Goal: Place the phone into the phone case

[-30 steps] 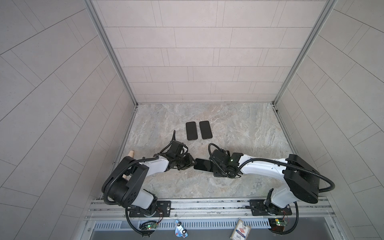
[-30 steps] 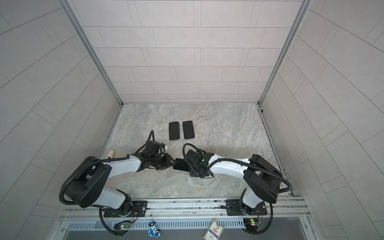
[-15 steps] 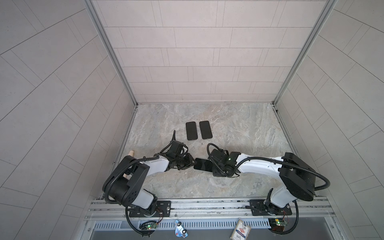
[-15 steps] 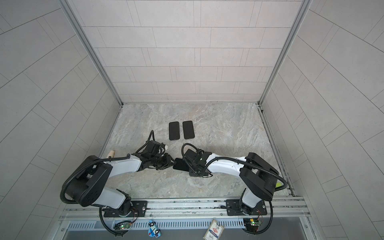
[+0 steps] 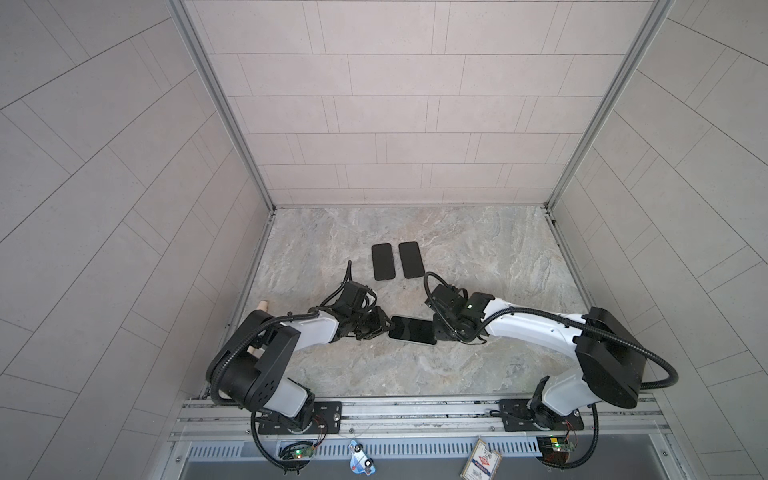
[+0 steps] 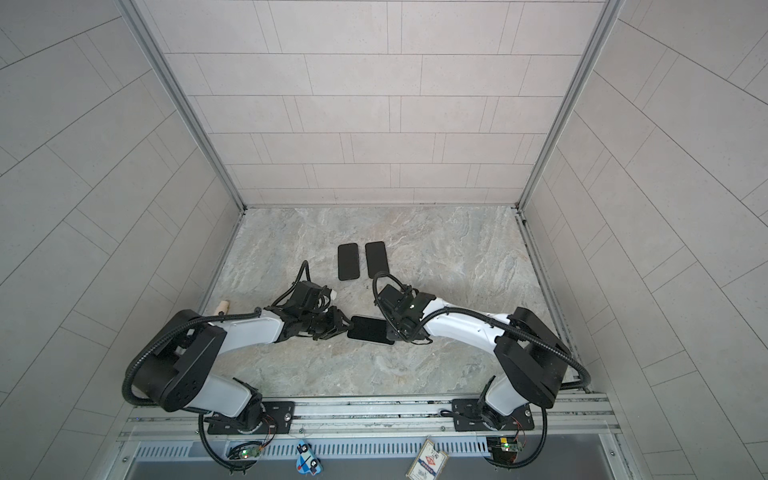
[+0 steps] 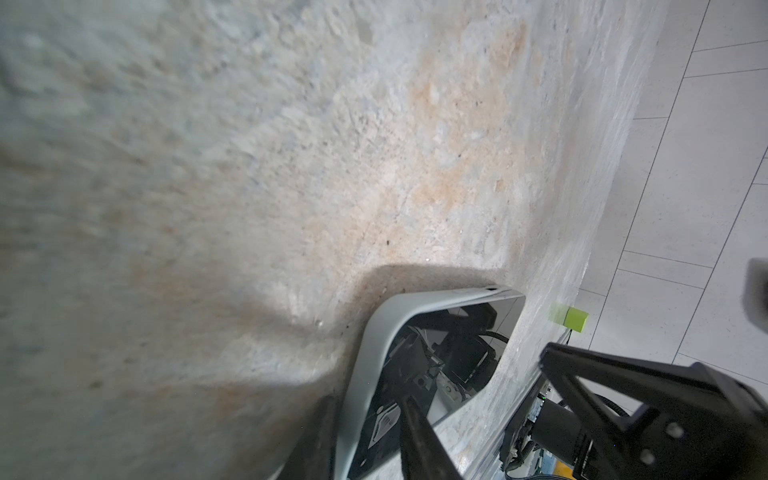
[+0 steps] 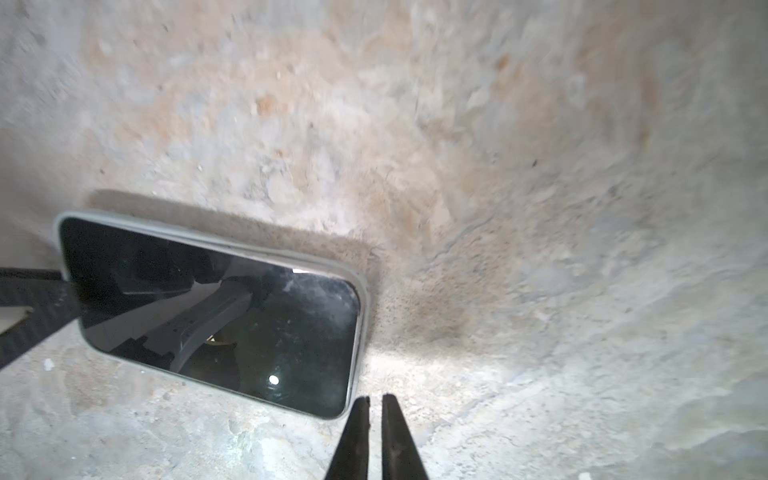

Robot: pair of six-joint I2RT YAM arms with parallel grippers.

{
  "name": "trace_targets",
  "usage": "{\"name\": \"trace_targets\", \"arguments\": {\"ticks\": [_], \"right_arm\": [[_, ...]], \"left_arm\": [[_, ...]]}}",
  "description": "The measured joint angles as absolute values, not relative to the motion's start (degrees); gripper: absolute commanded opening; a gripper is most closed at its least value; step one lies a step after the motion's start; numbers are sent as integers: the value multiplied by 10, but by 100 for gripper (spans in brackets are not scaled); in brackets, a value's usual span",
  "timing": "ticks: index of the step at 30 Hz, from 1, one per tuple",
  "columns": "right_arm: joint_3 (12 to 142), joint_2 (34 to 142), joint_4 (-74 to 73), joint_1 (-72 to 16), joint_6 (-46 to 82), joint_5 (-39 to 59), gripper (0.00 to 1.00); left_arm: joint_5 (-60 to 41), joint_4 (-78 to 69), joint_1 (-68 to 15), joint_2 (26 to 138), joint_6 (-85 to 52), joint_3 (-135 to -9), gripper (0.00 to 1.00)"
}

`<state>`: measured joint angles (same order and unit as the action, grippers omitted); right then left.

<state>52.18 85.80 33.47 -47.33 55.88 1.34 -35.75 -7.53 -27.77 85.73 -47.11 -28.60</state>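
Both top views place the phone (image 5: 412, 329) (image 6: 370, 329) low at the centre of the desk (image 5: 478, 365), its ends hidden under the two arms. Only the left wrist view shows the left jaws clamped on its pale-rimmed end. The right wrist view shows the right jaws nearly together, holding nothing, just beside its corner. Two black slabs (image 5: 382, 262) (image 5: 411, 259) lie apart above, bare desk around.

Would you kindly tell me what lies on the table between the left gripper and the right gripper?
The phone lies flat between the left gripper and the right gripper, lengthwise from one to the other, in both top views.
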Motion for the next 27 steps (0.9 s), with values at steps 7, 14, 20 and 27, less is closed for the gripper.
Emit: {"name": "trace_targets", "arguments": {"ticks": [7, 14, 20, 27], "right_arm": [[525, 850, 331, -433, 514, 32, 14], [554, 888, 317, -427, 482, 60, 16], [564, 912, 310, -423, 468, 71, 16], [564, 926, 310, -420, 463, 76, 16]], "left_arm": [[-357, -75, -278, 857, -471, -286, 33], [-357, -74, -278, 857, -470, -287, 32], [-357, -72, -278, 857, -470, -287, 32], [-357, -72, -278, 857, -470, -287, 32]]}}
